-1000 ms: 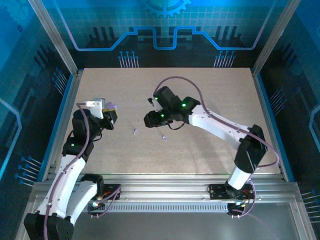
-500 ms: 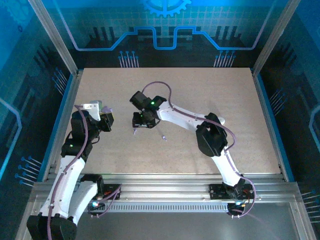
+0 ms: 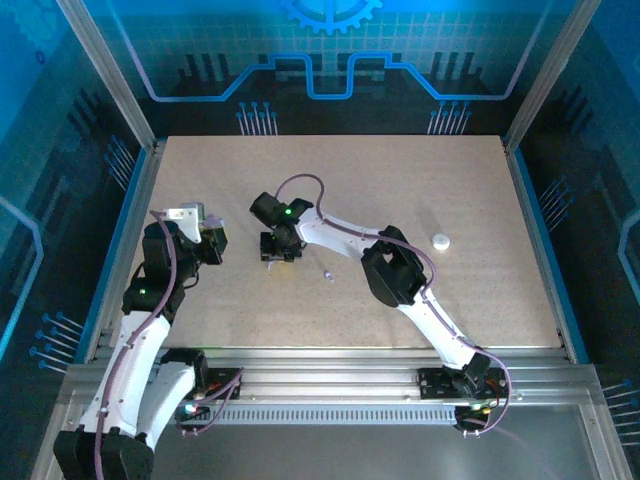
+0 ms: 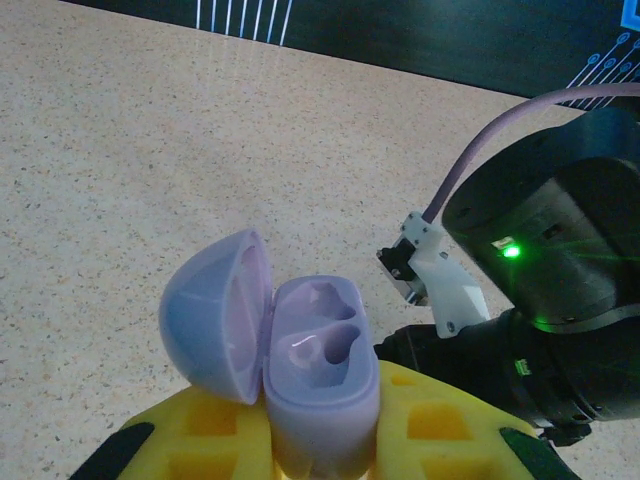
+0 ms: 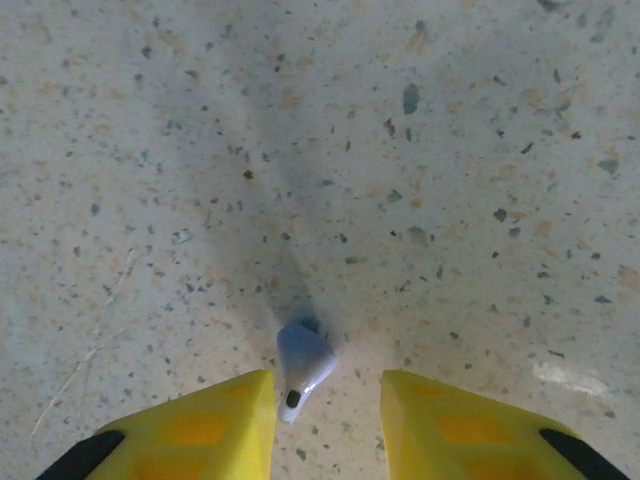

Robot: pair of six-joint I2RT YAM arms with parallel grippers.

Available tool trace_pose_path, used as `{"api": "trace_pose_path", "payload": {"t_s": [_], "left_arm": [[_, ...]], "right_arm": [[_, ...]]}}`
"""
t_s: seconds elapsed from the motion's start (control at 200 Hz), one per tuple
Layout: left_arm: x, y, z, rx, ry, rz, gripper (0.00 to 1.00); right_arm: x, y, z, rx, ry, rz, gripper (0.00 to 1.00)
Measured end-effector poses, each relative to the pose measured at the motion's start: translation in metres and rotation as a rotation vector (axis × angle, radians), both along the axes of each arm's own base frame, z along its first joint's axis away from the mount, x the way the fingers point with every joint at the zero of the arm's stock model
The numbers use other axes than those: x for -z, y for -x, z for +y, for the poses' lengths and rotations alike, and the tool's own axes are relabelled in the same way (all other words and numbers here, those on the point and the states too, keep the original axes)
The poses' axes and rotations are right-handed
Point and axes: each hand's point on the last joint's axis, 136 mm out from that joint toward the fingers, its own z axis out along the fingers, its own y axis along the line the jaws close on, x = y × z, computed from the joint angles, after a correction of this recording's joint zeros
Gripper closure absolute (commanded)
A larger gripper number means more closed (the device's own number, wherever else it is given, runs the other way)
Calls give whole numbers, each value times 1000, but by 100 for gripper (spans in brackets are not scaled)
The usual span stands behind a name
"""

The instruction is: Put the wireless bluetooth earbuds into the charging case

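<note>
- The right gripper [image 5: 325,400] hovers low over the table [image 5: 420,150] with its yellow fingers apart; a pale earbud [image 5: 303,362] lies on the table between them, closer to the finger on the left of the wrist view, and neither pad seems to touch it
- The gripper should be centred over the earbud before it squeezes, so that one finger does not arrive first and flick it away
- The earbud looks small and smooth; a gentle pinch across its body is probably safer than a hard one, which could pop it out
- The left gripper [image 4: 320,440] is clamped on the charging case [image 4: 322,360] and holds it above the table; the lid [image 4: 215,315] is swung open and both sockets are empty, facing up
- The case should be held steady; the earbud should be turned to match a socket and released only once it is seated
- A second earbud [image 3: 327,275] lies near on the table and should not be swept aside; a white disc [image 3: 440,240] sits well apart
</note>
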Motion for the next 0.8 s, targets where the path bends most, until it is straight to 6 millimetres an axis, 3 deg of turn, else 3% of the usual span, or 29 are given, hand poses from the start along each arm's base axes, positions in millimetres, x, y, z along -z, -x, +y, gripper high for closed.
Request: {"api": "trace_pose_path", "payload": {"t_s": [0.8], "left_arm": [[1, 1, 0, 5, -10, 0, 92]], "right_arm": [[9, -1, -2, 4, 31, 11, 77]]}}
